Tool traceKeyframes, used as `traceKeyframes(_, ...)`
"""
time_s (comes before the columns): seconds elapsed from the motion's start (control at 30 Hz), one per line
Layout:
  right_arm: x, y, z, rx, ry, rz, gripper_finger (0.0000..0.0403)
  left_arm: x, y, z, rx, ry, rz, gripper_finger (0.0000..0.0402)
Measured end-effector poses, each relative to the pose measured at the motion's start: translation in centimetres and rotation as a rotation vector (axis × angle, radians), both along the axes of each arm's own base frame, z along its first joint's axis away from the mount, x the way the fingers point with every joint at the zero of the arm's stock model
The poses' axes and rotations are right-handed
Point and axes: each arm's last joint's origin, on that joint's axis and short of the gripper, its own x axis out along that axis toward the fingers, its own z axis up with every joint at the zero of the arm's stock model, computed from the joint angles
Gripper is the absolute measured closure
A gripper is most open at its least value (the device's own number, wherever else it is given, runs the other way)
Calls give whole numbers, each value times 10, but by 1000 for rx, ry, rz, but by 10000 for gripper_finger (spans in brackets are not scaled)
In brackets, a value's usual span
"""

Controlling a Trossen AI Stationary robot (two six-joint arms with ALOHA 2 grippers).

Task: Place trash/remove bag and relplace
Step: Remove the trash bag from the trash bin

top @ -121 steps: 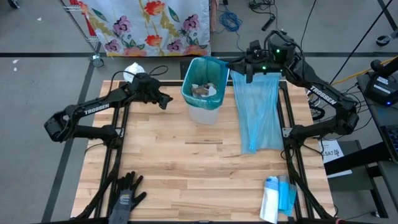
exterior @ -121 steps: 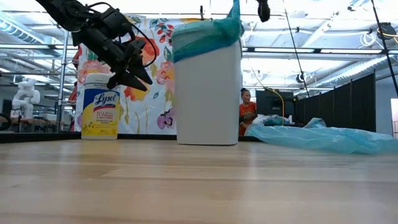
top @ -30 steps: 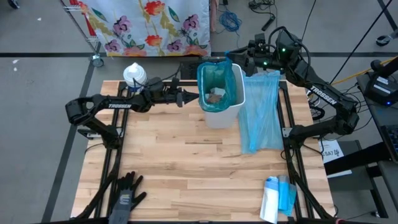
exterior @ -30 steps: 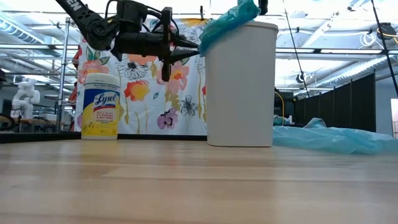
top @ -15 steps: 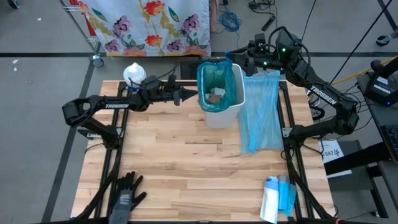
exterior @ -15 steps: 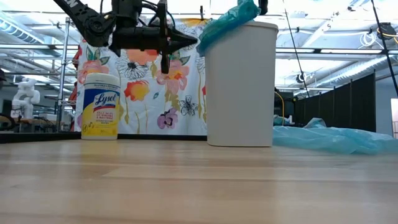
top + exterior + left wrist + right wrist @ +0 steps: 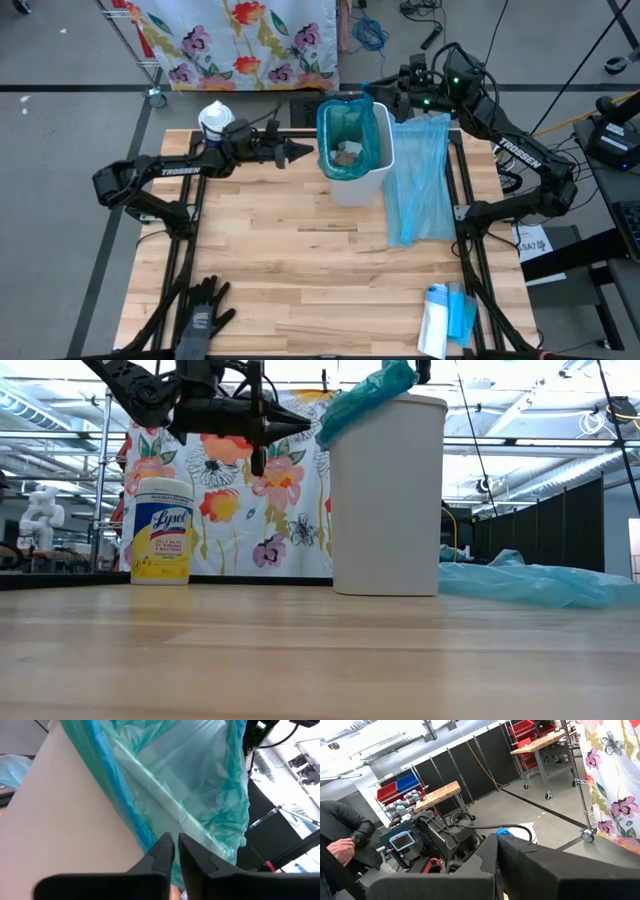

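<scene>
Beside the bin (image 7: 352,170), left hand (image 7: 303,151) closed, right hand (image 7: 377,90) seemingly pinching bag (image 7: 353,135).

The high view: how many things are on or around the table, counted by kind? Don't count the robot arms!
Trash bin with teal liner: 1
Loose blue bag lying flat: 1
Wipes canister: 1
Black glove: 1
Pack of blue bags at the table's front edge: 1
Total: 5

Trash (image 7: 346,153): crumpled brown and white scraps at bottom of teal-lined white bin (image 7: 362,186), upper centre of high view.
</scene>
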Motion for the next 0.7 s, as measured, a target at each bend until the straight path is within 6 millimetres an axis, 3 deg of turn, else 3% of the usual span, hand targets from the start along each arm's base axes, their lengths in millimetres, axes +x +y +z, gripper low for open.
traceKeyframes(0.33, 0, 0, 0, -5, 1, 0, 403, -1, 3, -1, -10, 9, 19, 288)
traceKeyframes(0.7, 0, 0, 0, 1, 0, 0, 403, -2, 6, -4, -18, 36, 125, 281)
